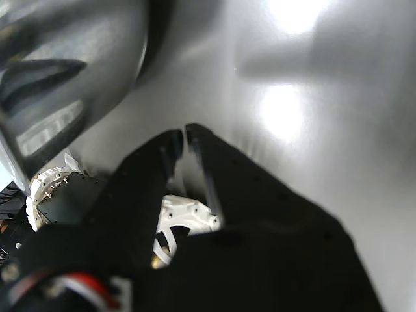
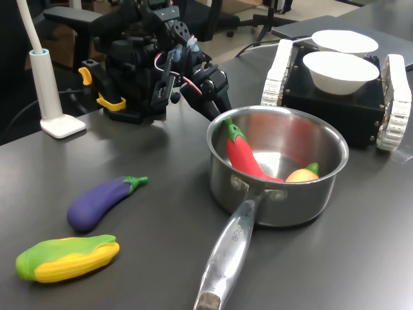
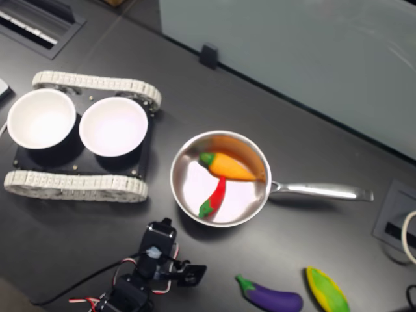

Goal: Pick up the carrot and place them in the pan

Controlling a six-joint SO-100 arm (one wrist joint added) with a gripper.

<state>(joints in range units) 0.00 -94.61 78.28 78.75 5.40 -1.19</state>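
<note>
The orange carrot (image 3: 235,168) with its green cap lies inside the steel pan (image 3: 174,170). In the first exterior view only the carrot's end (image 2: 301,174) shows above the floor of the pan (image 2: 277,205), whose long handle points toward the camera. My gripper (image 2: 221,108) hangs just outside the pan's rim, on the first exterior view's left. In the second exterior view the gripper (image 3: 193,273) is below the pan. In the wrist view the black jaws of the gripper (image 1: 184,134) are shut with nothing between them, and the pan's outer wall (image 1: 65,78) is beside them.
A red chili pepper (image 2: 242,155) leans in the pan beside the carrot. A purple eggplant (image 2: 100,201) and a corn cob (image 2: 68,258) lie on the dark table. Two white bowls (image 2: 339,71) rest on a black tracked base. A white stand (image 2: 51,97) is beside the arm.
</note>
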